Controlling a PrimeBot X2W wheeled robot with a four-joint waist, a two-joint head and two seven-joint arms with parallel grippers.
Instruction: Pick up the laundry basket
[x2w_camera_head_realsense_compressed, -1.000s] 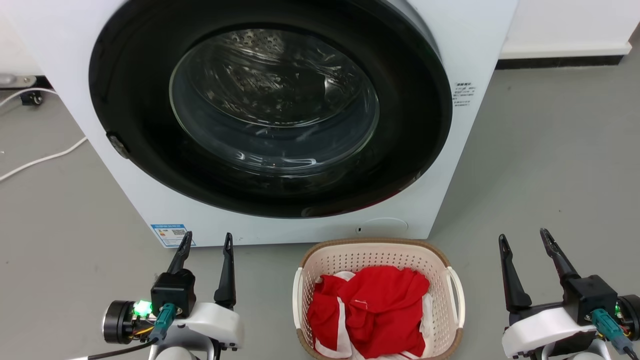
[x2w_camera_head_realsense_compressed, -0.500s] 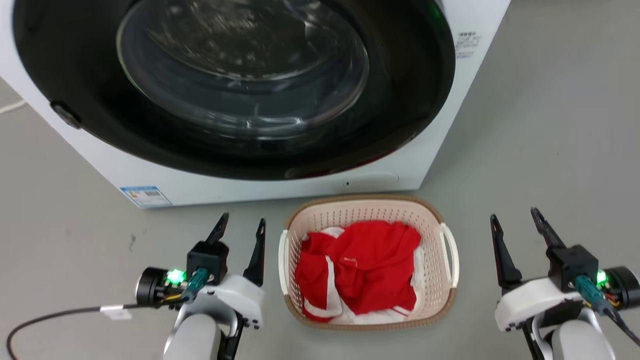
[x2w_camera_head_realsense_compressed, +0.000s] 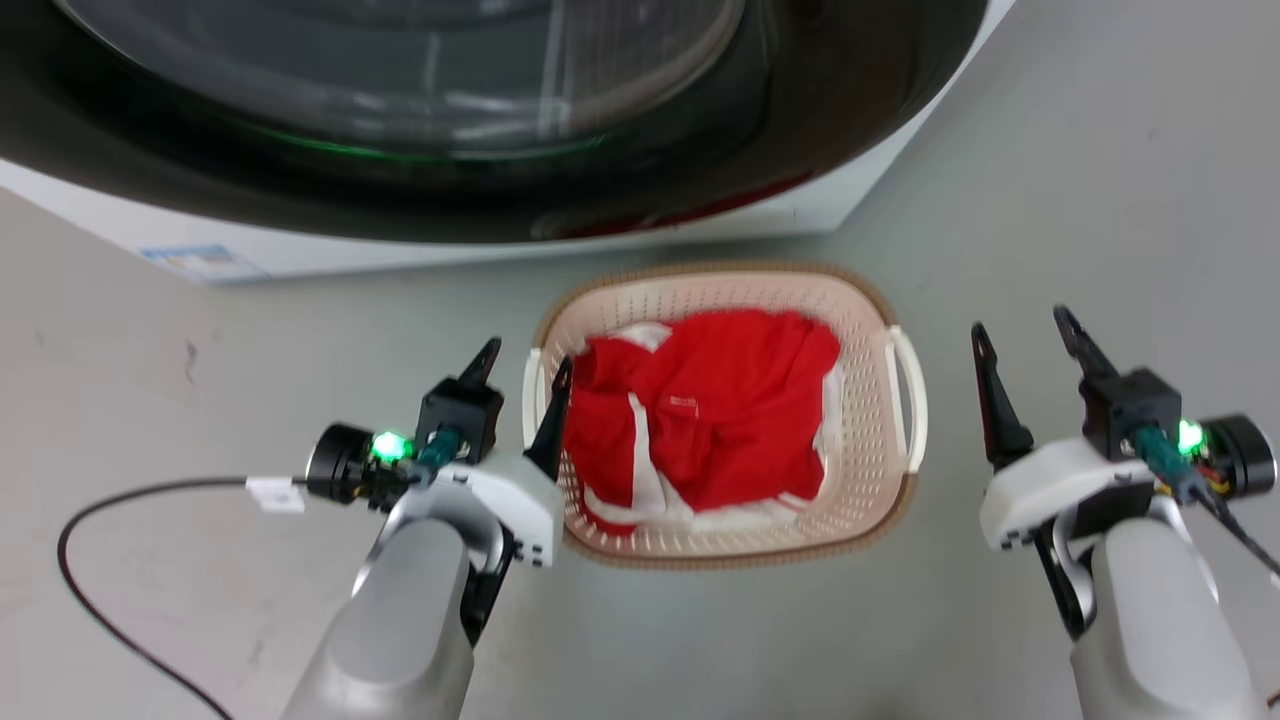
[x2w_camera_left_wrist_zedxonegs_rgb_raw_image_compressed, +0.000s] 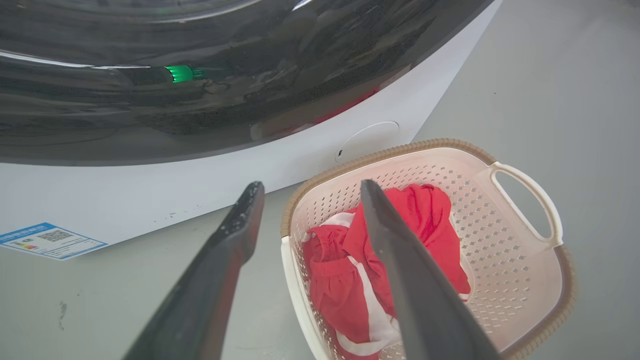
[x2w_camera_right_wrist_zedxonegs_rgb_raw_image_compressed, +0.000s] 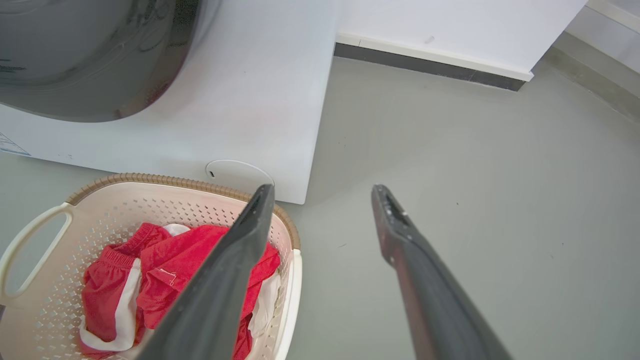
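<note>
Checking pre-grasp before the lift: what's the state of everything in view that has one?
laundry basket: upright on the floor, loaded, not gripped.
clothes: red and white, crumpled inside the basket.
washer door: shut.
left gripper: open, one finger to either side of the basket's left rim, not closed on it.
right gripper: open, over the floor, apart from the right handle.
</note>
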